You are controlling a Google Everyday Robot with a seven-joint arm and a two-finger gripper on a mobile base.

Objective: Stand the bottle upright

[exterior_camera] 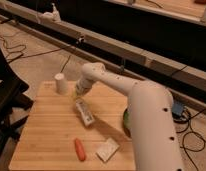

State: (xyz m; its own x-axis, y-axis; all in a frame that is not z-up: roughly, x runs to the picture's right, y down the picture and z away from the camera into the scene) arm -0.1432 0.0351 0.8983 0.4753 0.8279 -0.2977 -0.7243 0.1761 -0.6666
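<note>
The bottle (85,113) is slender and whitish with a pale printed label. It slants over the wooden table (46,130), upper end at the top left, lower end toward the bottom right. My gripper (78,98) comes down from the white arm (141,115) and is shut on the bottle's upper end. The cap end is hidden by the gripper.
A white paper cup (61,83) stands at the table's back left, close to the gripper. An orange carrot-like piece (79,149) and a flat white block (108,149) lie near the front edge. Something green (125,118) shows behind the arm. Cables run across the floor behind.
</note>
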